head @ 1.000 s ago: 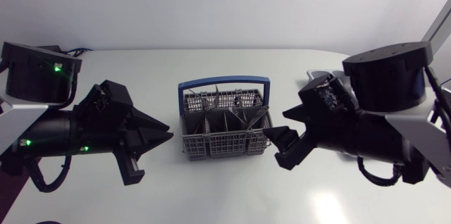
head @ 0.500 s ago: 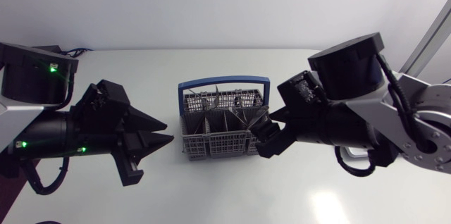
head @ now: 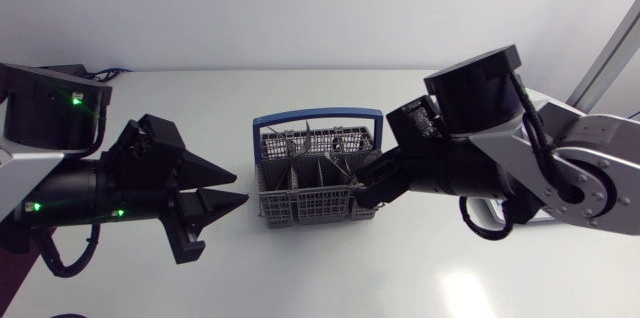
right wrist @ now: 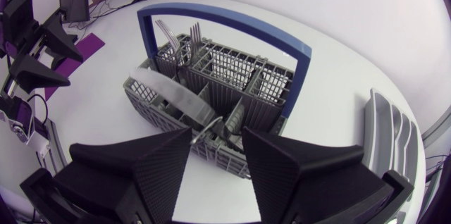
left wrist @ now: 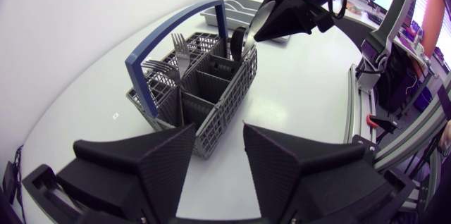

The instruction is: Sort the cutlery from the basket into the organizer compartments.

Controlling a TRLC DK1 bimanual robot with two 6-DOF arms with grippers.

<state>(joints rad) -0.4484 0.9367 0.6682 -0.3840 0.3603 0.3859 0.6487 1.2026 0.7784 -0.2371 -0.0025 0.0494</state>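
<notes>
Showing the white desk (head: 320, 273) from above: a grey mesh basket (head: 310, 204) with a blue hoop handle (head: 318, 115) stands at its middle, between the two arms.

Basket: dividers split it into several compartments. Forks (left wrist: 179, 45) stand tines up in the rear row, on the side nearer the left arm; the right wrist view shows them (right wrist: 193, 35) in the far corner cells. A flat grey strip (right wrist: 171, 89) lies slanted across the cells closer to the right arm. What kind of piece it is cannot be told.

Right gripper (head: 364, 188): it is lowered over the basket's right end, tips at the rim of the end compartment. The jaws stand apart (right wrist: 217, 137), with a thin bent metal piece (right wrist: 204, 128) just ahead of the gap. No clamping contact on it can be seen.

Left gripper (head: 240, 186): it hangs near the basket's left end without touching it and points toward it. The jaws stand apart, with nothing between them (left wrist: 220, 129).

Organizer (right wrist: 392, 131): this is a pale grey tray of long parallel compartments on the desk beyond the basket's right end, behind the right arm. Its contents cannot be made out.
</notes>
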